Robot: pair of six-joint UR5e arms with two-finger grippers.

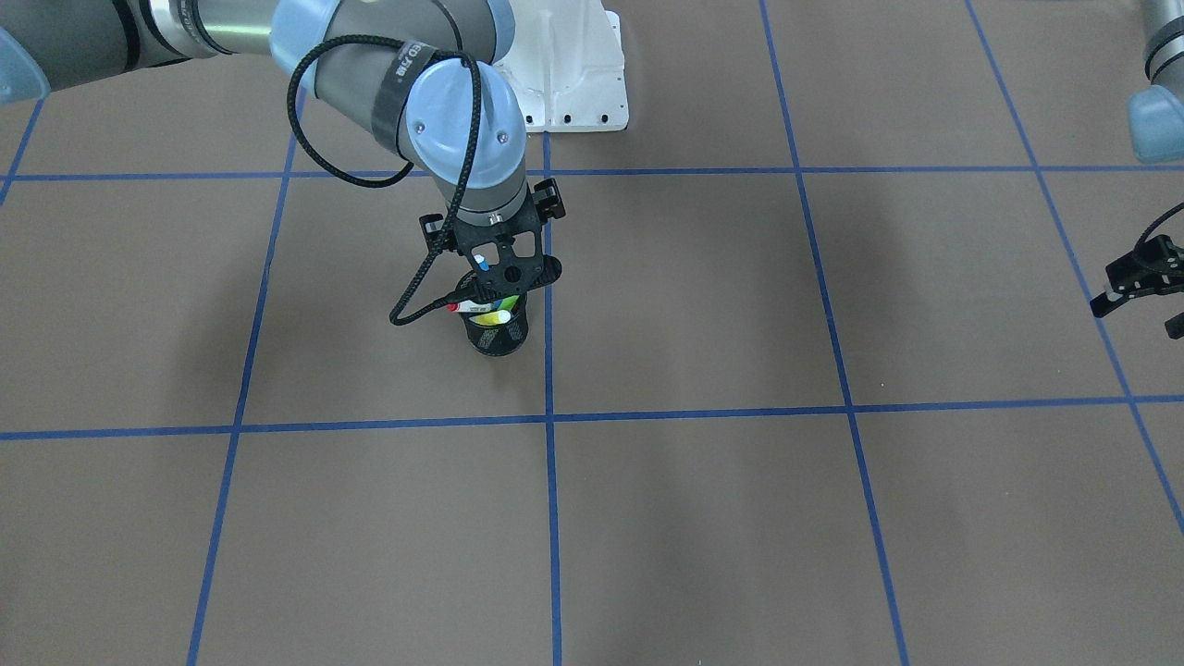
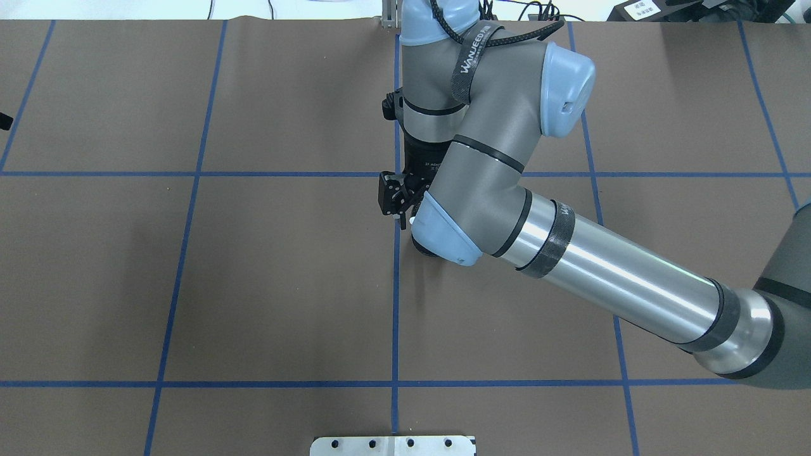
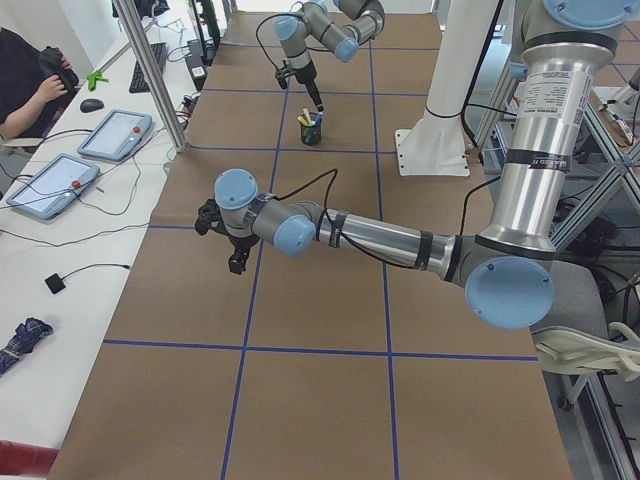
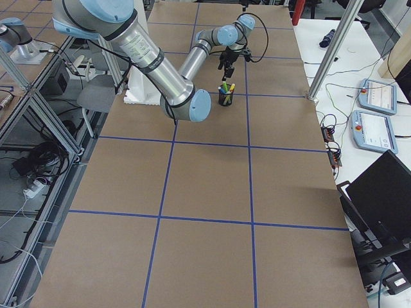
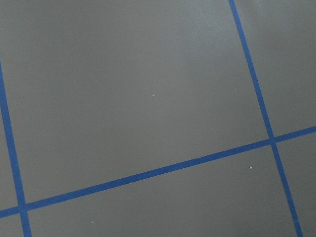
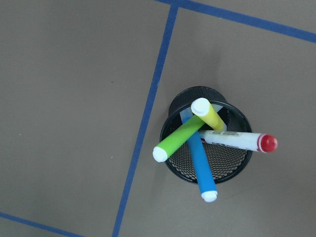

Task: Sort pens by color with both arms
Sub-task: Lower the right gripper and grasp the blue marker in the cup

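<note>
Several pens stand in a black mesh cup (image 6: pixel 237 165): a bright green one (image 6: pixel 177 140), a blue one (image 6: pixel 201 165), a yellow one (image 6: pixel 210 114) and a white one with a red cap (image 6: pixel 232 139). The cup also shows in the front view (image 1: pixel 499 338). My right gripper (image 2: pixel 405 212) hangs straight above the cup, clear of the pens; its two visible fingers are spread apart, so it looks open and empty. My left gripper (image 1: pixel 1140 310) hovers open and empty over bare table, far from the cup.
The brown table is marked with a grid of blue tape (image 1: pixel 548 418). The white mounting base (image 1: pixel 573 83) stands behind the cup. In the overhead view the right arm's wrist (image 2: pixel 443 234) covers most of the cup. An operator and tablets are beside the table (image 3: pixel 110 135).
</note>
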